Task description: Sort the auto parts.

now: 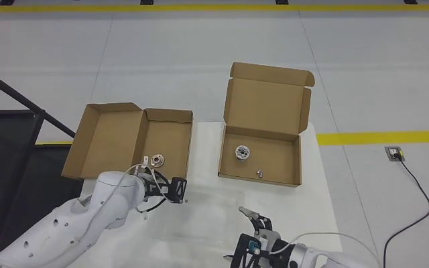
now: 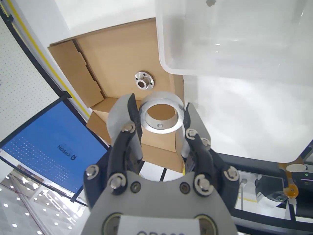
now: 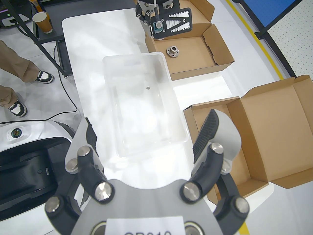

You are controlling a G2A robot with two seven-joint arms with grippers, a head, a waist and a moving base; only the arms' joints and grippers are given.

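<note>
My left gripper (image 2: pixel 160 116) is shut on a silver metal ring (image 2: pixel 161 113), held high above the near edge of the left cardboard box (image 1: pixel 167 137). A flanged metal hub (image 2: pixel 144 80) lies on that box's floor. In the top view the left gripper (image 1: pixel 175 189) sits at the box's front wall. The right cardboard box (image 1: pixel 275 171) holds a round silver part (image 1: pixel 242 153) and a small screw (image 1: pixel 260 172). My right gripper (image 3: pixel 151 133) is open and holds nothing, hovering over the near end of a clear plastic bin (image 3: pixel 139 99).
The clear plastic bin (image 1: pixel 201 221) sits between the arms on the white table (image 1: pixel 315 201), with a small dark speck (image 3: pixel 148 88) on its floor. Both boxes have their lids folded back. A paper cup (image 3: pixel 42 21) stands on a side shelf.
</note>
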